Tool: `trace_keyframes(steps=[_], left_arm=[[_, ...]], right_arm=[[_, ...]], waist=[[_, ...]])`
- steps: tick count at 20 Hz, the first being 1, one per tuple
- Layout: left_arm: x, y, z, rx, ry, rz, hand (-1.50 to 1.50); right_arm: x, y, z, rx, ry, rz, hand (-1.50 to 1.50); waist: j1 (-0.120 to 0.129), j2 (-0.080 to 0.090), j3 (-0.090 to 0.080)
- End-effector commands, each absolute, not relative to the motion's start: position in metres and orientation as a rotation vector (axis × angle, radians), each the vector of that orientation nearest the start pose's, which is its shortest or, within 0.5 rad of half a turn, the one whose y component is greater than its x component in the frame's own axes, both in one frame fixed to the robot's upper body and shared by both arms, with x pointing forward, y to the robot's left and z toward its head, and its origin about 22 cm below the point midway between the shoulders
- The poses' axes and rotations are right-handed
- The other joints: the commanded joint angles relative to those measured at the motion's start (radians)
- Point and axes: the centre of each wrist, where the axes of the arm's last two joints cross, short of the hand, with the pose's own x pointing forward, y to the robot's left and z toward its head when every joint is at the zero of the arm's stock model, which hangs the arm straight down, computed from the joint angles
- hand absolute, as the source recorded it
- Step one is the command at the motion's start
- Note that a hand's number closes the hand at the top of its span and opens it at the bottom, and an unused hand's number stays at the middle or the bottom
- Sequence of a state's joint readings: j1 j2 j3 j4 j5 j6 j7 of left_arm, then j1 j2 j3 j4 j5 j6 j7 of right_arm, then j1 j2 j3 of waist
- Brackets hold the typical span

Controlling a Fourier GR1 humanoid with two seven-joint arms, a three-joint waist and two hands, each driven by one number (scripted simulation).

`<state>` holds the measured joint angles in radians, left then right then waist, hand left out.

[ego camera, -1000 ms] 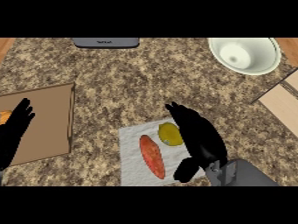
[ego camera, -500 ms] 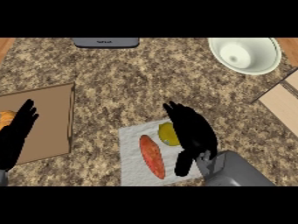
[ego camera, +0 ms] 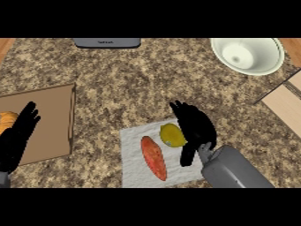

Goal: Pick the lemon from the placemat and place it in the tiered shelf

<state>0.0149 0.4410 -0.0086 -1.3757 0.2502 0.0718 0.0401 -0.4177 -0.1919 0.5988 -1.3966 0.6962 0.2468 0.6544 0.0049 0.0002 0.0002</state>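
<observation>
Head view: the lemon (ego camera: 171, 134) lies on the white placemat (ego camera: 136, 167), near its upper right part, with a long orange-red vegetable (ego camera: 153, 158) just beside it on the left. Your right hand (ego camera: 195, 128) sits right against the lemon's right side, its fingers (ego camera: 181, 109) straight and spread, not yet curled round the fruit, and the thumb pointing down toward the mat's lower edge. So the step in hand looks like the grasp itself.

To do it well, bring the fingers over the lemon's top and far side and the thumb in from below, so the fruit is cupped, not nudged. A round lemon will likely roll left toward the vegetable if pushed from one side only. Close before you lift, and lift straight up so the mat does not drag.

The tiered shelf (ego camera: 296, 106) appears to be the light wooden piece at the right edge, well apart from the mat; plan a rightward carry past the white bowl (ego camera: 247, 55).

Your left hand (ego camera: 13, 143) rests open at the left edge, over the brown board (ego camera: 48, 114).
</observation>
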Motion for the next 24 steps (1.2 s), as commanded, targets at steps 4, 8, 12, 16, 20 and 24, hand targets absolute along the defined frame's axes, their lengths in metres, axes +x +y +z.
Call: trace_keyframes(steps=[4, 8, 12, 16, 20, 24], left_arm=[[0.226, 0.352, 0.0, 0.267, -1.33, -0.053, 0.0], [0.235, 0.345, -0.017, 0.239, -1.332, -0.032, 0.0], [0.239, 0.356, 0.002, 0.261, -1.32, -0.047, 0.0], [0.228, 0.363, -0.01, 0.264, -1.329, -0.049, 0.0], [0.239, 0.339, 0.004, 0.246, -1.338, -0.041, 0.0], [0.239, 0.355, 0.0, 0.244, -1.332, -0.055, 0.0]], right_arm=[[0.316, -0.097, 0.032, -0.619, -1.08, 1.316, -1.5], [0.3, -0.101, 0.0, -0.625, -1.067, 1.318, -1.5], [0.288, -0.103, 0.006, -0.599, -1.05, 1.307, -1.5], [0.304, -0.101, -0.023, -0.567, -1.029, 1.288, 1.5], [0.306, -0.108, -0.037, -0.554, -1.071, 1.333, 1.5], [0.31, -0.096, -0.033, -0.613, -1.094, 1.358, 1.5]], waist=[[0.003, 0.0, 0.0], [-0.002, 0.001, 0.0], [-0.004, -0.001, 0.0], [0.0, 0.001, 0.0], [0.0, 0.001, 0.0], [0.001, 0.001, 0.0]])
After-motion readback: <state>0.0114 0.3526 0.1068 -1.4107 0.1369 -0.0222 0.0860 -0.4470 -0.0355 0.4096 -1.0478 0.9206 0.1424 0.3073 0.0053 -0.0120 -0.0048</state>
